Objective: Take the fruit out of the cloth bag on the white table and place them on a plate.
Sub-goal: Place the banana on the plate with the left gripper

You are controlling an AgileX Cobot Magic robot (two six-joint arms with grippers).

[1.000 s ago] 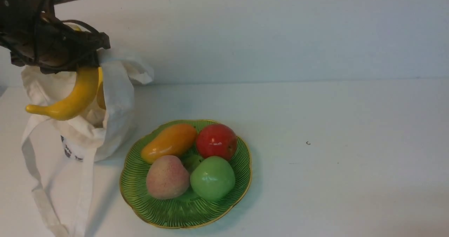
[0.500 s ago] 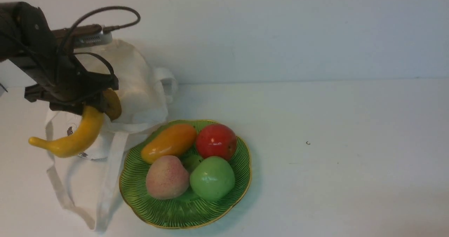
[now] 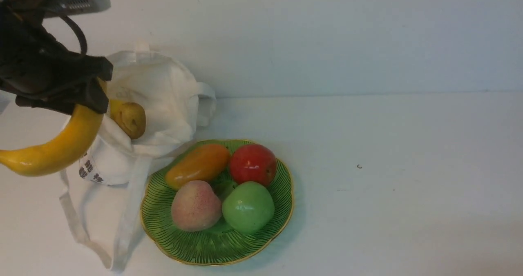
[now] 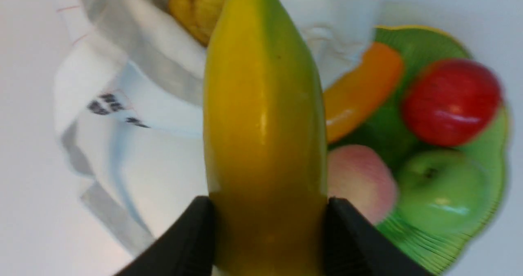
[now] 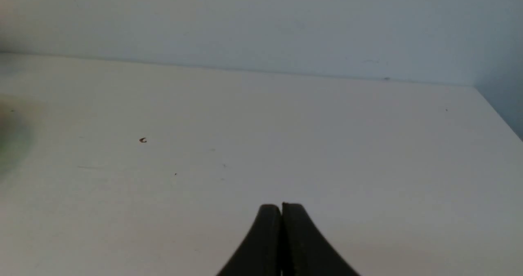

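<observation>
My left gripper (image 3: 88,98) is shut on the long yellow banana (image 3: 53,149) and holds it in the air at the far left, above the cloth bag (image 3: 155,100). In the left wrist view the banana (image 4: 261,116) fills the space between my black fingers (image 4: 192,235). The bag lies slumped on the white table (image 3: 388,186), its mouth open, with an olive-brown kiwi-like fruit (image 3: 130,119) in the opening. The green plate (image 3: 282,204) sits right of the bag. The lemon is mostly hidden. My right gripper (image 5: 281,205) is shut and empty over bare table.
The plate holds an orange mango (image 3: 198,165), a red apple (image 3: 252,163), a green apple (image 3: 247,206) and a pink peach (image 3: 195,205). The bag's straps (image 3: 122,227) trail toward the front. A dark speck (image 3: 359,166) lies on the table to the right.
My left gripper has risen and moved left with the banana. The bag has sagged and its mouth now shows the kiwi-like fruit. The right arm has not moved.
</observation>
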